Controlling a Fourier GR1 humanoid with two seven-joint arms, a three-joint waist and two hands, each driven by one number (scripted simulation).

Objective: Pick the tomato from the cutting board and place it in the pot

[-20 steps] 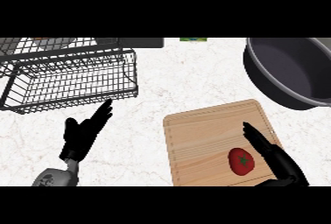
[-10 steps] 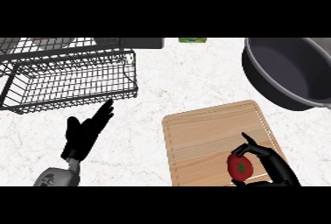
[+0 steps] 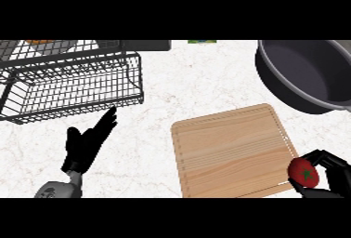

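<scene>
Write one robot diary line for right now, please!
phase: tomato picked | right hand: curled round tomato at cutting board edge | left hand: open, resting | pot: no tomato inside

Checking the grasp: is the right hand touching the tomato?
Touching: in the head view the right hand curls its fingers round the tomato.

Wire basket point(image 3: 68, 83) left; pot point(image 3: 302, 74) right; cutting board point(image 3: 233, 151) before pot
</scene>
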